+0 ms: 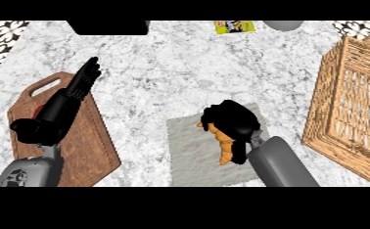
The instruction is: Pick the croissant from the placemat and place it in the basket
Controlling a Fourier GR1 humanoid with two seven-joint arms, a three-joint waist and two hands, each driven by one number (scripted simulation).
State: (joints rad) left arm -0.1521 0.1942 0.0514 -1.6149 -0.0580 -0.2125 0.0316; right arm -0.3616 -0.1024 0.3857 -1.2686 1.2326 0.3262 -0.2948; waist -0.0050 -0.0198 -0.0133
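Right hand (230, 119) curled down over the croissant's (224, 146) upper end, which lies on the grey placemat (192, 162) directly beneath it, basket (339, 103) off to its right for the drop; left hand (72, 96) rests straight-fingered over the cutting board (86, 154).

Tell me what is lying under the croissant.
The croissant lies on the grey placemat. The right hand covers its upper end, so what is beneath that part is hidden.
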